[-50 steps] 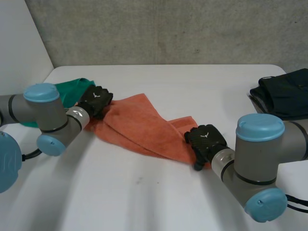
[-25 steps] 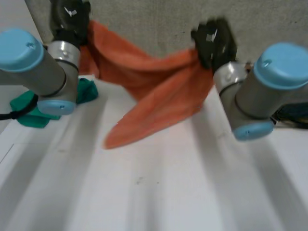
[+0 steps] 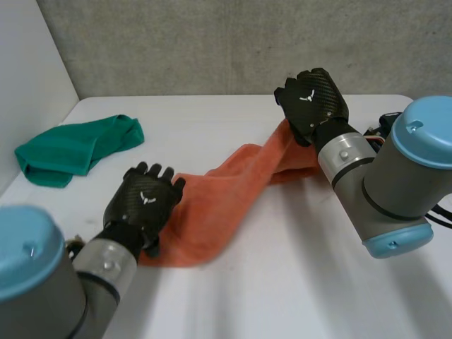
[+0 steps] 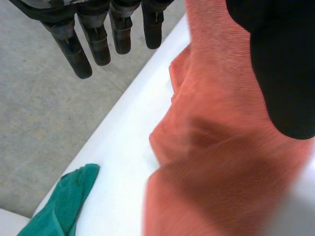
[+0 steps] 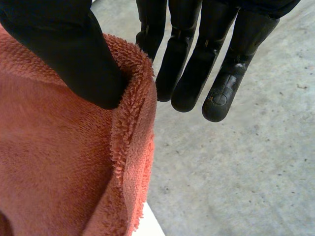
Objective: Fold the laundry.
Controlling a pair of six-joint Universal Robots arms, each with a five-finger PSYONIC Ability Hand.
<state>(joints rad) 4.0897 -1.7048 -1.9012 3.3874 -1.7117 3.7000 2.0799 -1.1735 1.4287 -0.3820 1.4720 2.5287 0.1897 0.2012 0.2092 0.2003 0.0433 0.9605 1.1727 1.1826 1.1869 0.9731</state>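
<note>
My left hand sits low on the near end of the towel. Its fingers are straight and its thumb is spread away from them, so I read it as open. The right hand is raised over the far side of the table and pinches the towel's other end by its edge, between thumb and straight fingers. The towel slopes between them (it rests on the table by the left hand). A green cloth lies well apart.
</note>
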